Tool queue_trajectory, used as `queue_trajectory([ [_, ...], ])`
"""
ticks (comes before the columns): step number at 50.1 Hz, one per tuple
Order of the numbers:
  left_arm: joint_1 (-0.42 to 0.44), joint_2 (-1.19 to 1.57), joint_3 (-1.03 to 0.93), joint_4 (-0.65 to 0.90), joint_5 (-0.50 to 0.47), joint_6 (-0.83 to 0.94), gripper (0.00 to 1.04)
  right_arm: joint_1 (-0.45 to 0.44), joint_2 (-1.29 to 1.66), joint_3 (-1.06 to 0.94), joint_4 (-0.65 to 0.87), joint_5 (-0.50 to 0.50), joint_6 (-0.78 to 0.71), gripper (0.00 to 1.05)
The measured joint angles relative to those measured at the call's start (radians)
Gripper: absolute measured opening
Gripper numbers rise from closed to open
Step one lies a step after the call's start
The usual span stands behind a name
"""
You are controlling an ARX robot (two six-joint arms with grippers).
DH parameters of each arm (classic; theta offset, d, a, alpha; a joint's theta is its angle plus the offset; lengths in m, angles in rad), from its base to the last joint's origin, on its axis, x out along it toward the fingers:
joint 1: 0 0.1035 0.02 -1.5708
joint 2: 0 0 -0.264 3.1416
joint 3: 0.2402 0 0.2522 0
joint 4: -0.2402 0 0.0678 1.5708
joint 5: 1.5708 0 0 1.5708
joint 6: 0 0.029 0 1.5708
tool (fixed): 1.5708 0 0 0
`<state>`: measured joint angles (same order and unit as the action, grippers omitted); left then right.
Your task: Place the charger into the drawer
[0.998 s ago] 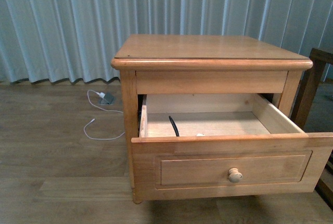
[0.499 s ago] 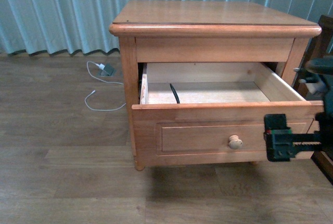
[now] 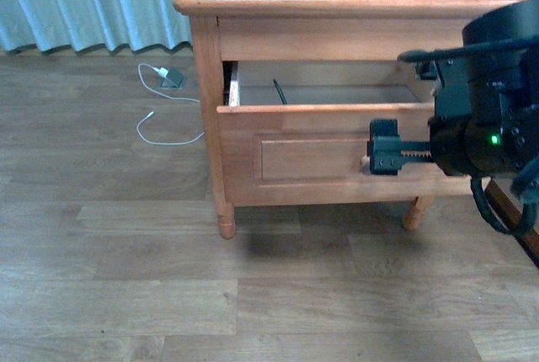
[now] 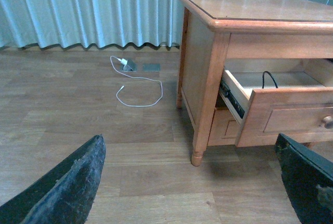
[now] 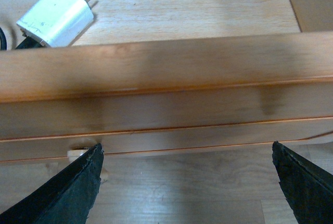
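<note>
One white charger point(image 5: 56, 15) lies inside the open drawer point(image 5: 171, 78) — its black cable point(image 3: 279, 91) peeks over the edge. The right gripper point(image 5: 187, 148) hangs in front of the drawer front, fingers spread wide, holding nothing. The left gripper point(image 4: 190, 140) is spread wide too — it faces the wood floor point(image 4: 78, 125) by the blue curtain point(image 4: 78, 10).

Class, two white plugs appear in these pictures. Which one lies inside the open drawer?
The charger with the black cable, resting on the drawer bottom. The other plug, with a thin white cable, lies out on the floor.
</note>
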<state>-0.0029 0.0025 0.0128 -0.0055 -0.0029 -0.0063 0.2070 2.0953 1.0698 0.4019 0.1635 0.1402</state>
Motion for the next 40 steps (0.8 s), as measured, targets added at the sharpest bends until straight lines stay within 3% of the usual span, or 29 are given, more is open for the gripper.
queue_trajectory([
  [40, 0.000, 0.000, 0.000, 0.000, 0.000, 0.000, 0.99, -0.008, 0.328, 0.539, -0.008, 0.109, 0.120, 0.97],
])
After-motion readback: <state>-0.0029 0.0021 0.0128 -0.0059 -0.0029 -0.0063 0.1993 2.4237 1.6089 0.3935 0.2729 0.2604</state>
